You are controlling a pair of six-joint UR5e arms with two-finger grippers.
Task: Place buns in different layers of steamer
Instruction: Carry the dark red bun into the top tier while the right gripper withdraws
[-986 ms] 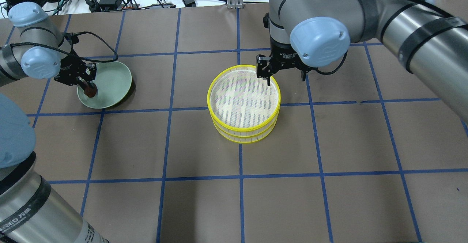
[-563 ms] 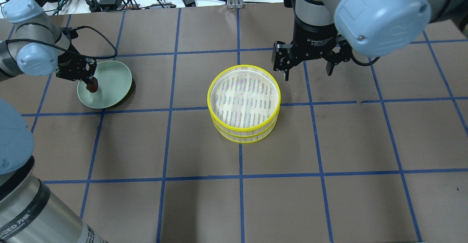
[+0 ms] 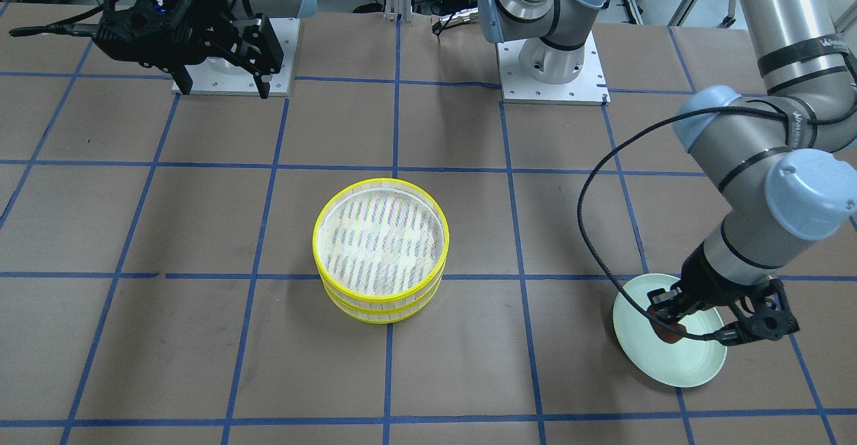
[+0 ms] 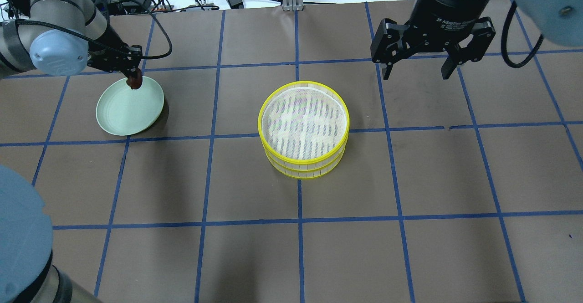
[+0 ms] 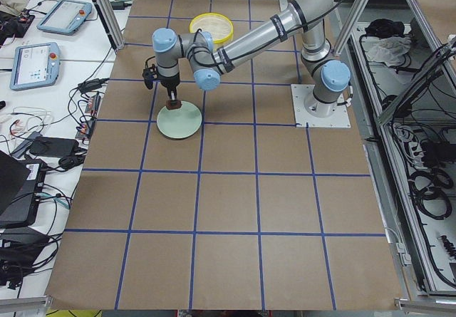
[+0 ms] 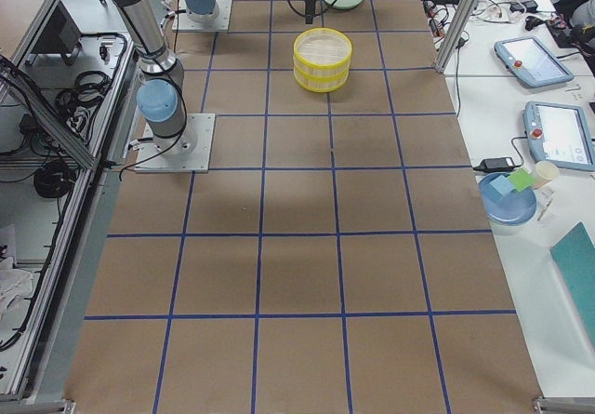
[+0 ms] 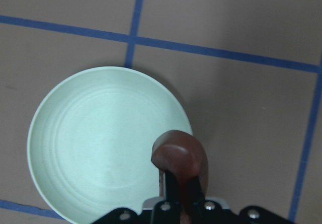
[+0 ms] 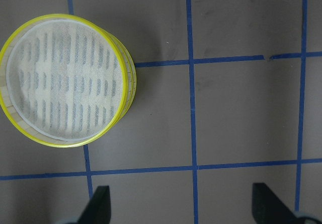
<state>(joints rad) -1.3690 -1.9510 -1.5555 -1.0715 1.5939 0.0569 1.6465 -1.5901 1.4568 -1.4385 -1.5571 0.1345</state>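
1. L gripper point(image 4: 133, 79) is gripping the reddish-brown bun point(image 4: 134, 83). Its fingers are closed down to the bun's width, w/ the bun sticking out past the tips.
2. The bun is hanging over the far rim of the pale green plate point(image 4: 130, 111), on the side nearest the steamer. In the wrist view it's partly over the plate and partly over the bare table point(image 4: 227, 180). It's looking lifted clear of the plate, but whether it's touching is hard to say.
3. R gripper point(image 4: 416, 71) is hovering high above the table w/ fingers spread wide and nothing btwn them. It's sitting off to the robot's right of the steamer stack and well apart from it.
4. The two steamer layers are standing stacked near the table's middle. The upper layer point(image 4: 304, 120) is resting squarely on the lower layer point(image 4: 303, 172), w/ their yellow rims lining up.
5. The upper layer's mesh floor is showing bare, w/ only a striped pattern across it. The lower layer's inside is being covered by the upper one, so can't tell what's in it.
6. Plate and stack are sitting well apart, w/ the plate on the robot's left.
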